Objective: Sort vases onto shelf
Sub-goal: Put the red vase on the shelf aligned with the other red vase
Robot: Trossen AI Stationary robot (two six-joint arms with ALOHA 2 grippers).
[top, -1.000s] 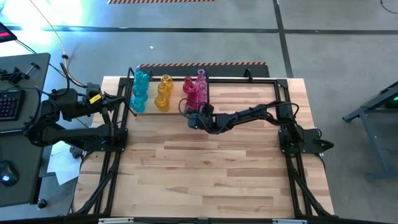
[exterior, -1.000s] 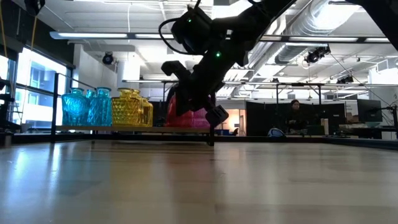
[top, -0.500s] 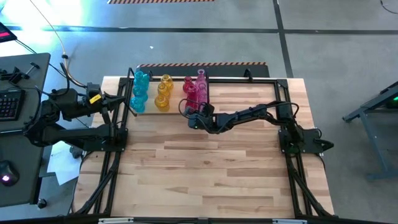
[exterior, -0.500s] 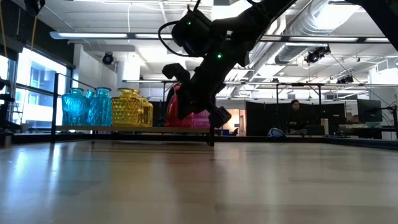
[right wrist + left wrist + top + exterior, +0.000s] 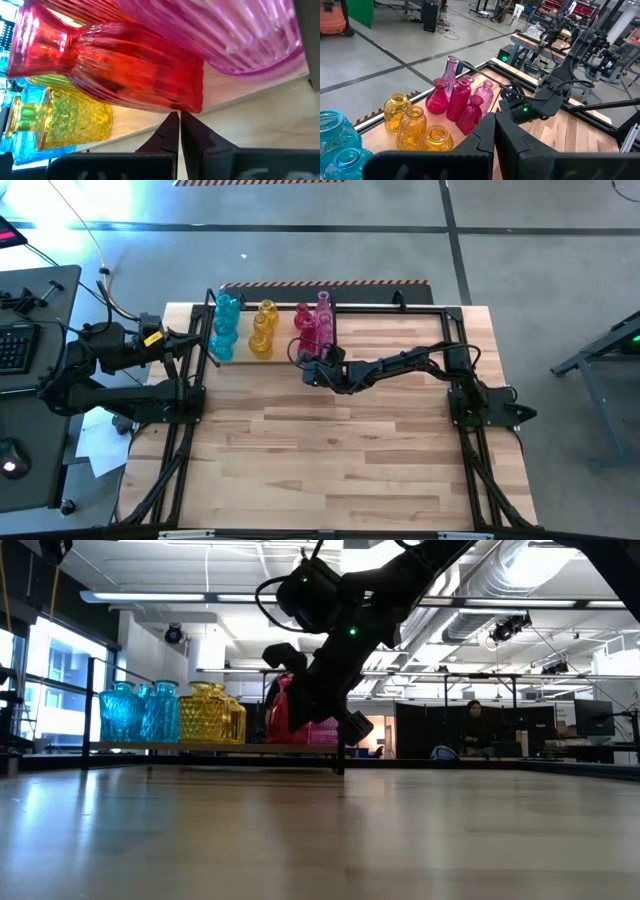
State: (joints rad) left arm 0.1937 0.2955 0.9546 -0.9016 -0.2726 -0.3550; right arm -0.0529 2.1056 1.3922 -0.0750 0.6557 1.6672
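Wooden tabletop point(image 5: 330, 460) spreads bare before the right gripper point(image 5: 308, 370), whose fingers are pressed together, holding nothing. Just beyond its tips stand the vases point(image 5: 262, 330), all upright, necks pointing up, on the shelf point(image 5: 238, 358). Red and pink vases stand nearest, partly hidden behind the arm in the low view. The left gripper point(image 5: 494, 131), also closed, waits off the table's left edge.

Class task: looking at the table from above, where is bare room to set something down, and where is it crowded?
Free: the wide near part of the tabletop between the two arm bases, and the far right corner beyond the right arm. Crowded: the shelf at far left, packed with vases, with the shut right gripper at the red vase.
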